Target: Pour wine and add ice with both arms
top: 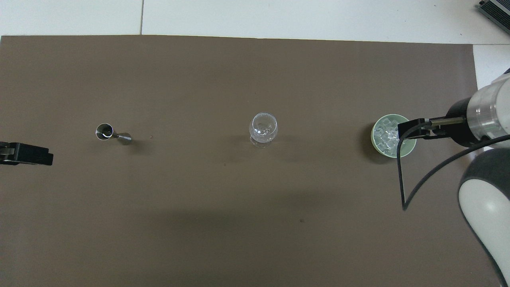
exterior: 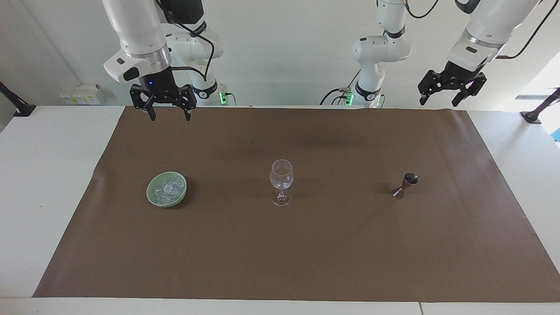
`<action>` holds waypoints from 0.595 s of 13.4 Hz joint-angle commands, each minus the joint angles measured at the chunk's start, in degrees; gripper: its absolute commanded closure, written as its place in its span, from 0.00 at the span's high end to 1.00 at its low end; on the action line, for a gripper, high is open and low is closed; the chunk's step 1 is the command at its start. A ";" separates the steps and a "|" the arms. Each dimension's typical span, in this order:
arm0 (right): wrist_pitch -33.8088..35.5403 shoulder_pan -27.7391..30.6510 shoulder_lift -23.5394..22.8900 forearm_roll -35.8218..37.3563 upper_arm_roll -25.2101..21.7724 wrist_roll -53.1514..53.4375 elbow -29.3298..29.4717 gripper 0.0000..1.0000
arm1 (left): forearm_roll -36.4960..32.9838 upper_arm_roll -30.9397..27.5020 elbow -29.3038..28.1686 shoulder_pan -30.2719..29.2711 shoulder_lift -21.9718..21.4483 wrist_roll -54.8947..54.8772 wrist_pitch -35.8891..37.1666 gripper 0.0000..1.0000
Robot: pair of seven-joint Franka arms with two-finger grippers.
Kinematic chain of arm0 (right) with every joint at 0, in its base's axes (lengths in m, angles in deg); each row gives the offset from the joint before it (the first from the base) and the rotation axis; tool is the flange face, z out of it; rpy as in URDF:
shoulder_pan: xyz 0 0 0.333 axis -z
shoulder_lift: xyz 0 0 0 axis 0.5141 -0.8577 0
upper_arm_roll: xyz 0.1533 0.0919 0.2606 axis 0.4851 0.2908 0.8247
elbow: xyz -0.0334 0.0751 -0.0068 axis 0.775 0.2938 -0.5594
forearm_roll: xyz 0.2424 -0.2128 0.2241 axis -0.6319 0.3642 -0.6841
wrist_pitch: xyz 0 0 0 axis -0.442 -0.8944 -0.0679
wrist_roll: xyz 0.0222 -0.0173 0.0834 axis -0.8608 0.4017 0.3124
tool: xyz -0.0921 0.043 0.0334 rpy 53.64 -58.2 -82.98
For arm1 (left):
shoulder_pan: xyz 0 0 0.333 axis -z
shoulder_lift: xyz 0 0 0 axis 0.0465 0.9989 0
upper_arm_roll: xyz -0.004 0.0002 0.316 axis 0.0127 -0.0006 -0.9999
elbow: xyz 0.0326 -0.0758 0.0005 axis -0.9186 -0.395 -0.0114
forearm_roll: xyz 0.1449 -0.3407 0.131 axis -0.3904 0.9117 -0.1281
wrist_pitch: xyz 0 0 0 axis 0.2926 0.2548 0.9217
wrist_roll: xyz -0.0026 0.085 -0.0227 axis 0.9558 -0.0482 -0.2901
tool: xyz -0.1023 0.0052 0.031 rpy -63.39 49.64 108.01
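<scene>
the ice [exterior: 167, 190] is heaped in a pale green bowl [exterior: 153, 196] toward the right arm's end of the table, at about six o'clock from the right gripper [exterior: 169, 114] in the facing view. that gripper is held high with fingers spread wide, nothing gripped. a clear wine glass [exterior: 281, 180] is stood upright mid-mat, and a metal jigger [exterior: 405, 185] is seen at its three o'clock. the left gripper [exterior: 439, 101] is raised over the mat's edge, spread wide and empty. all is laid on a brown mat [exterior: 280, 253] over a white table [exterior: 39, 175]; a white wall [exterior: 284, 52] is seen at twelve o'clock.
</scene>
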 commanded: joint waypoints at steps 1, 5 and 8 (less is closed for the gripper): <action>0.37 0.81 1.17 -0.09 0.40 -1.46 -1.16 1.00 | -0.50 -0.71 -2.10 1.38 -1.71 -0.26 -1.44 1.00; 0.46 0.72 1.08 -0.09 0.40 -1.46 -1.16 1.00 | -0.50 -0.80 -2.10 1.99 -1.89 -0.79 -1.35 1.00; 0.37 0.81 1.17 -0.09 0.40 -1.46 -1.08 1.00 | -0.50 -0.71 -1.75 2.08 -1.71 -0.53 -1.26 1.00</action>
